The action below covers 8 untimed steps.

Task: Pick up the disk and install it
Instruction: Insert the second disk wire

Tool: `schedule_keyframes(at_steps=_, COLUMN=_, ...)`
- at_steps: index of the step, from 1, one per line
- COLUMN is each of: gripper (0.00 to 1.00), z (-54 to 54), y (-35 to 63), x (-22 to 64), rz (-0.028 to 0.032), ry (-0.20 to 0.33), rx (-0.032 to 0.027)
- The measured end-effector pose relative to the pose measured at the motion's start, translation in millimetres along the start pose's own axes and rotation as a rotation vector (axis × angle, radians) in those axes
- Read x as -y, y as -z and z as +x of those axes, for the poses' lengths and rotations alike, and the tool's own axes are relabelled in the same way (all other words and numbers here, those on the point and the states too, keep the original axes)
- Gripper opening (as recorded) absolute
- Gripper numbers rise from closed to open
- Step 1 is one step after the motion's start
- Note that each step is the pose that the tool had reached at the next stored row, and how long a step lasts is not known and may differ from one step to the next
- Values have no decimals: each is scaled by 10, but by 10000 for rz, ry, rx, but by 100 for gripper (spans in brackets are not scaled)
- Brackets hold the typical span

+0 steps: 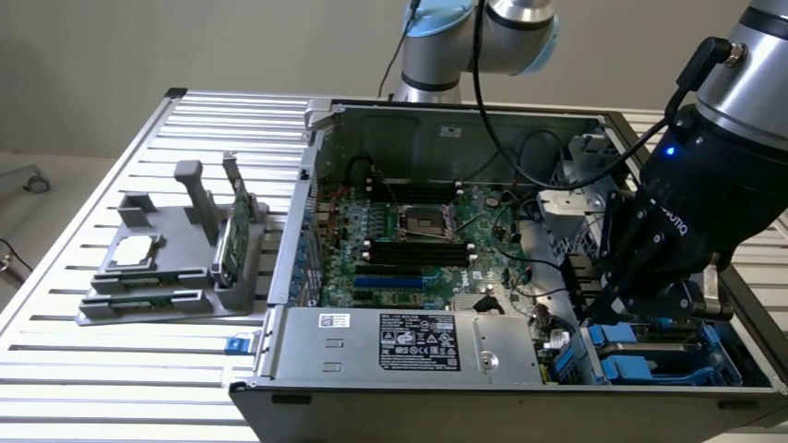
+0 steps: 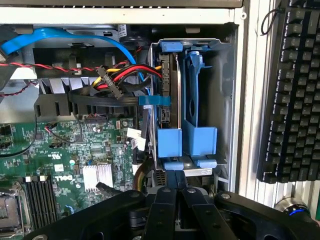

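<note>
Black gripper (image 2: 175,192) linkages are seen closest to the wrist camera, with the two fingers (image 2: 165,200) brought together side by side and held just above the blue tabs at the near end of the drive cage (image 2: 225,110). The jaws are drawn fully in – shut on nothing, just above the blue carrier frame of the disk (image 2: 171,90), which stands on edge in one slot of the metal cage with its dark side turned toward the neighbouring slot. An empty blue carrier (image 2: 197,115) is seated in that second slot, just beside the disk. A bundle of red, yellow and black power wires (image 2: 130,75) is run to the disk's far end, and a flat blue data cable (image 2: 65,37) is looped above it. The green motherboard (image 2: 65,160) with its memory slots is spread beside the cage, and a black keyboard (image 2: 295,95) is laid outside the case wall. In the exterior view, the open computer case (image 1: 493,277) is placed on a slatted aluminium table (image 1: 124,369), and the gripper (image 1: 652,295) is lowered into the corner of the case at the exterior view's right, where blue carrier plastic (image 1: 615,355) is visible beneath it. A labelled power supply (image 1: 407,340) is mounted along the near edge of the case. Well apart from the case, at the exterior view's left, a grey parts holder (image 1: 173,268) is set – a green circuit stick (image 1: 232,235) stands upright in it and a square silver chip (image 1: 136,249) lies flat on it.
</note>
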<state>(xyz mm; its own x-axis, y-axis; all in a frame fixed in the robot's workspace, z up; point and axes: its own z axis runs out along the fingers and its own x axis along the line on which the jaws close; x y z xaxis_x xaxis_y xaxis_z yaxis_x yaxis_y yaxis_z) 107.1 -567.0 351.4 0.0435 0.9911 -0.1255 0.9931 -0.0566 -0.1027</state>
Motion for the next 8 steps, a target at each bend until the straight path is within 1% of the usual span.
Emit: schedule_keyframes(at_steps=8, gripper=11, z=0, y=0, x=0, rz=0, ry=0, rx=0)
